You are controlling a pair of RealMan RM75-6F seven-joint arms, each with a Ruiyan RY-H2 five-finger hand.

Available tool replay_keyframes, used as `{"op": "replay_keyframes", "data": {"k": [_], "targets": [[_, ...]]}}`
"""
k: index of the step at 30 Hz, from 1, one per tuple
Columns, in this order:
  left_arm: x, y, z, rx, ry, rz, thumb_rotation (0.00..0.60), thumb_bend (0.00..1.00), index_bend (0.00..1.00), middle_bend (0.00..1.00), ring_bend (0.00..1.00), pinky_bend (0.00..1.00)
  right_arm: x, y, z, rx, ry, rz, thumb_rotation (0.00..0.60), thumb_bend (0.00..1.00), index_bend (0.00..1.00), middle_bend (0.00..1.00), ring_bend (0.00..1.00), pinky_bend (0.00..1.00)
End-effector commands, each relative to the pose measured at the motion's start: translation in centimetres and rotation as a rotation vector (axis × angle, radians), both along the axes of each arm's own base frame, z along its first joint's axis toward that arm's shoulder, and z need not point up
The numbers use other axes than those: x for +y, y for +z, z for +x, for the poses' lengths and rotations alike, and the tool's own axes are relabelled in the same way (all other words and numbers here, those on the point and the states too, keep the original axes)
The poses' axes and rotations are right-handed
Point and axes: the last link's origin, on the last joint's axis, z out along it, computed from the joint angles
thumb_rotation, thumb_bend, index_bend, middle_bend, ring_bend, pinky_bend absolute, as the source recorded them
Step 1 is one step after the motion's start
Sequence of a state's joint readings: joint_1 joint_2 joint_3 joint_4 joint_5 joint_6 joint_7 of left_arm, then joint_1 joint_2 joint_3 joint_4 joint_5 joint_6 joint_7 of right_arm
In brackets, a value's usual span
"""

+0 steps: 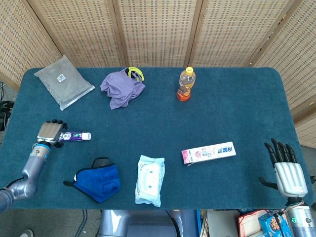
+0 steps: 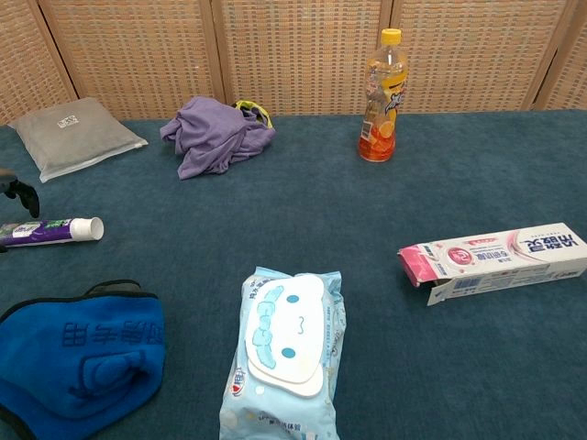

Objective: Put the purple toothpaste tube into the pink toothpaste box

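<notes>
Purple tube (image 1: 76,136) (left robot hand (image 1: 51,132))

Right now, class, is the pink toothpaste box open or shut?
Open. In the chest view, the pink toothpaste box lies flat with its left end flap hanging outward.

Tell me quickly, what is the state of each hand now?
Left hand: holding the purple toothpaste tube.
Right hand: open, holding nothing.

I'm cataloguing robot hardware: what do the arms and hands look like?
Both hands, left hand and right hand, have silver-grey ribbed metal backs and black fingers. Each sits on a grey-silver tubular arm with a teal-lit ring at the wrist. Cables are visible at the right wrist.
</notes>
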State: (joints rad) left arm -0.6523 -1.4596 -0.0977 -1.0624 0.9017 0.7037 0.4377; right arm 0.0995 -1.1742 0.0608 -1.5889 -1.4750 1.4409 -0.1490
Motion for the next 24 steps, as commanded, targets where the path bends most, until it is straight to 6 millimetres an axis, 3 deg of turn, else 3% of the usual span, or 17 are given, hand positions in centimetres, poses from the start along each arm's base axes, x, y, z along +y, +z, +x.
{"op": "replay_keyframes", "data": {"k": [1, 19, 24], "targets": [[0.1, -0.2, 0.2, 0.000, -0.007, -0.001, 0.600, 0.26, 0.31, 0.24, 0.17, 0.24, 0.0, 0.0, 0.0, 0.000, -0.001, 0.000, 0.600, 0.15, 0.00, 0.00, 0.00, 0.00], [0.3, -1.5, 0.6, 0.008, -0.016, -0.011, 0.600, 0.26, 0.36, 0.27, 0.20, 0.26, 0.0, 0.0, 0.1, -0.011, 0.011, -0.009, 0.600, 0.15, 0.00, 0.00, 0.00, 0.00], [0.3, -1.6, 0.6, -0.001, -0.021, 0.002, 0.600, 0.26, 0.53, 0.42, 0.33, 0.35, 0.0, 0.0, 0.1, -0.011, 0.014, -0.010, 0.600, 0.15, 0.00, 0.00, 0.00, 0.00]]}}
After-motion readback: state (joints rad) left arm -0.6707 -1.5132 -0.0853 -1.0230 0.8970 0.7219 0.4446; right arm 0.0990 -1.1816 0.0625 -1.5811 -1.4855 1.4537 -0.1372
